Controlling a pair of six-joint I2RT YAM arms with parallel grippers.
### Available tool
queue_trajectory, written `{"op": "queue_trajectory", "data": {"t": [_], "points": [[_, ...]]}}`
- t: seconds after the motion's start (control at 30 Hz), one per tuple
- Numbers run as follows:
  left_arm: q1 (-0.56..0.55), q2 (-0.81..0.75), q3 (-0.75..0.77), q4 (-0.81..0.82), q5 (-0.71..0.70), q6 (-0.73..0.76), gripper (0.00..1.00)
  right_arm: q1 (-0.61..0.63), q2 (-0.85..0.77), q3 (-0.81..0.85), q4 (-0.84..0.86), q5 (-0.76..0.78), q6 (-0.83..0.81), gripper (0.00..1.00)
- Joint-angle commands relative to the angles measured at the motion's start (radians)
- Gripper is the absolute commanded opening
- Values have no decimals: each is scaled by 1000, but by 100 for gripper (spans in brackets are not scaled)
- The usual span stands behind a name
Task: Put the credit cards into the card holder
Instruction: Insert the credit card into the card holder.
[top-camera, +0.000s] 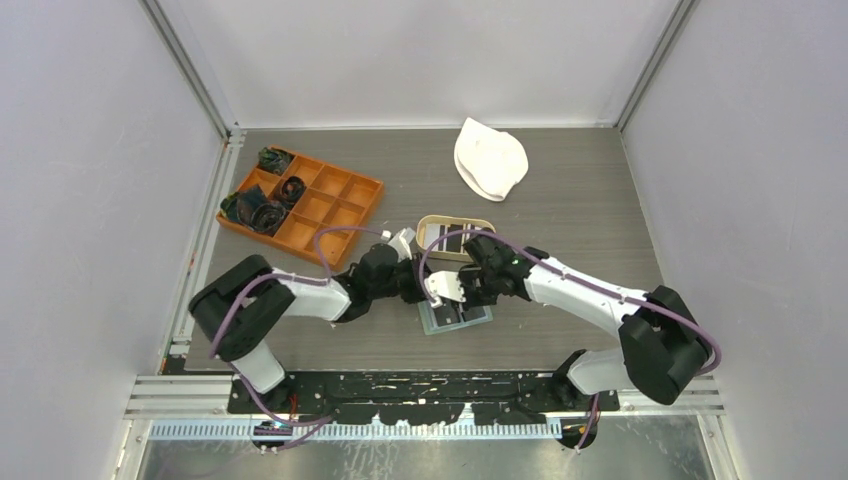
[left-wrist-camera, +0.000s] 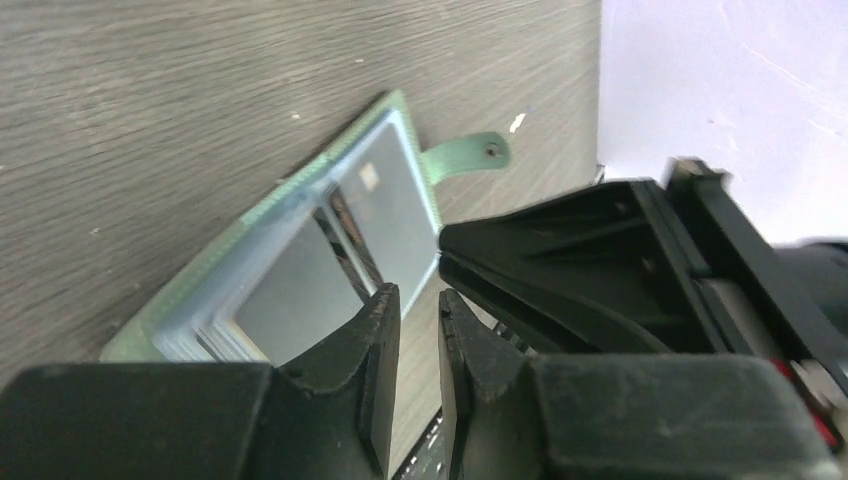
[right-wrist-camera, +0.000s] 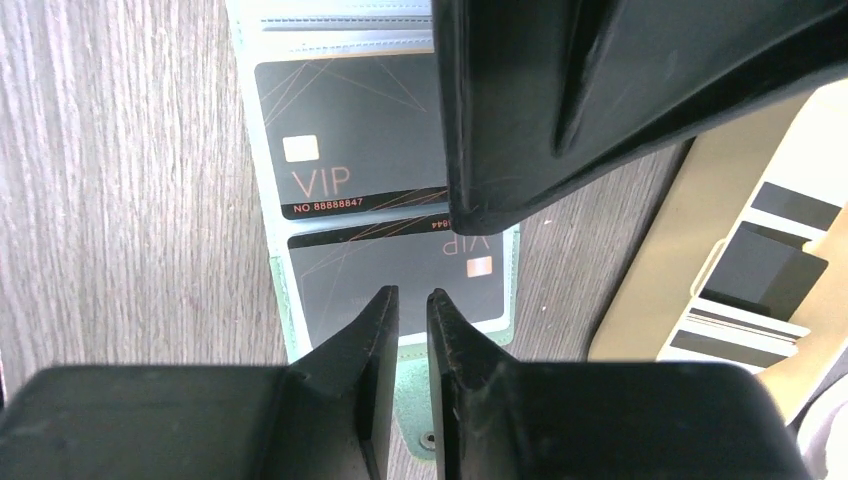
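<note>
**A:** While the left claw (left-wrist-camera: 418, 300) and right claw (right-wrist-camera: 410, 300) hang over the card holder (top-camera: 455, 320), what do they hold?

**B:** Nothing; each is open a crack. Spare credit cards (right-wrist-camera: 760, 270) lie in the tray (right-wrist-camera: 650, 260) just beyond the card holder, nearer the right claw, I think.

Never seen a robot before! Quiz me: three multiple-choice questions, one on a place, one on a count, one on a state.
1. Where is the orange box? A. back left of the table B. back right C. front centre
2. How many black VIP cards show in the holder? A. one B. two C. four
3. The holder lies: A. snapped shut B. open flat C. on edge
Answers: A, it sits far left in the top view; B, two show in the right wrist view; B, its pockets face up.
</note>
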Motion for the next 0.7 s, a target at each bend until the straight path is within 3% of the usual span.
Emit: {"op": "queue_trajectory", "data": {"t": [0.0, 0.33, 0.5, 0.57, 0.67], "points": [[4, -161, -27, -46, -21, 136, 22, -18, -26, 40, -47, -108, 18, 23], [5, -534, -197, -270, -214, 377, 24, -54, 43, 91, -103, -58, 21, 25], [8, -625, -303, -242, -240, 352, 65, -71, 91, 109, -149, -33, -9, 26], [10, -610, -329, -211, -220, 321, 70, -80, 117, 122, -166, -25, -12, 26], [10, -533, -346, -117, -166, 255, 66, -91, 140, 125, -167, -13, -10, 27]]}}
